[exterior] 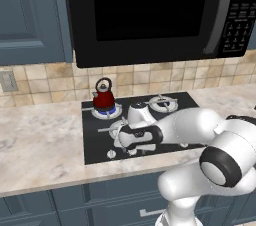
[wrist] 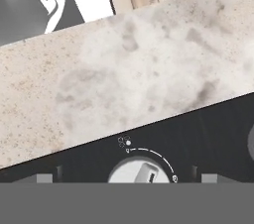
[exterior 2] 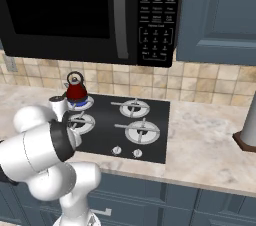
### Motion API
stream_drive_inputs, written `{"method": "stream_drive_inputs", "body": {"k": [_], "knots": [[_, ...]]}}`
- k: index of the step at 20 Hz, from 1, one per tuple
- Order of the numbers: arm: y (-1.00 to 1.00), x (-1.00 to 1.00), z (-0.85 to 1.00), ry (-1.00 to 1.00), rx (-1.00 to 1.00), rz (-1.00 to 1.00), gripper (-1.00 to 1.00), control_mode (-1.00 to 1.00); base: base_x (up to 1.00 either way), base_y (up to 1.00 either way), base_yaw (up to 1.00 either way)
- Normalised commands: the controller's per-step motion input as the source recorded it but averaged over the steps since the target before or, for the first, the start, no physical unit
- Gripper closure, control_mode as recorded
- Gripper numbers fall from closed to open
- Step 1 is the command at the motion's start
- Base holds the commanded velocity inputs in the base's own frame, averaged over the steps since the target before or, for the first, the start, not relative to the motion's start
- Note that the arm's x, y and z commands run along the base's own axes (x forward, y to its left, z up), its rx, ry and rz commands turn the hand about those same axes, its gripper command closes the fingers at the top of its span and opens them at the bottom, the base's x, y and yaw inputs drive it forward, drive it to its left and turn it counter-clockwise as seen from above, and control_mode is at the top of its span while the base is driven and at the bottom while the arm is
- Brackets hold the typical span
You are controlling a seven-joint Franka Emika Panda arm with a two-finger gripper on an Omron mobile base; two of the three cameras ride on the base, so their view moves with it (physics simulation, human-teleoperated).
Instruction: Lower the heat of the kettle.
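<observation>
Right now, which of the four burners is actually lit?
The back-left burner under the red kettle: a blue flame ring glows there, while the other three show bare metal grates.

Camera layout around the stove

The stove (exterior: 145, 125) and kettle (exterior: 104, 96) are viewed downward from the front, left and right, in both base views; a knob (wrist: 140, 172) is seen very close in the hand view.

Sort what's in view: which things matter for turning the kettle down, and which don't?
Job: kettle on lit rear burner; knob under the gripper; cooktop.
Not needed: microwave; other burners; counter; cabinets.
</observation>
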Motion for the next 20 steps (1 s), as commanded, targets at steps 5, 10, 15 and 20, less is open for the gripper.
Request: {"method": "stream_drive_inputs", "body": {"k": [5, 10, 15, 20], "knots": [[0.00, 0.13, -0.07, 0.00, 0.00, 0.00, -1.00, -1.00, 0.00, 0.00, 0.00], [0.00, 0.07, -0.12, 0.00, 0.00, 0.00, -1.00, -1.00, 0.00, 0.00, 0.00], [0.02, 0.00, -0.28, 0.00, 0.00, 0.00, 1.00, -1.00, 0.00, 0.00, 0.00], [0.04, 0.00, -0.21, 0.00, 0.00, 0.00, 1.00, -1.00, 0.00, 0.00, 0.00]]}}
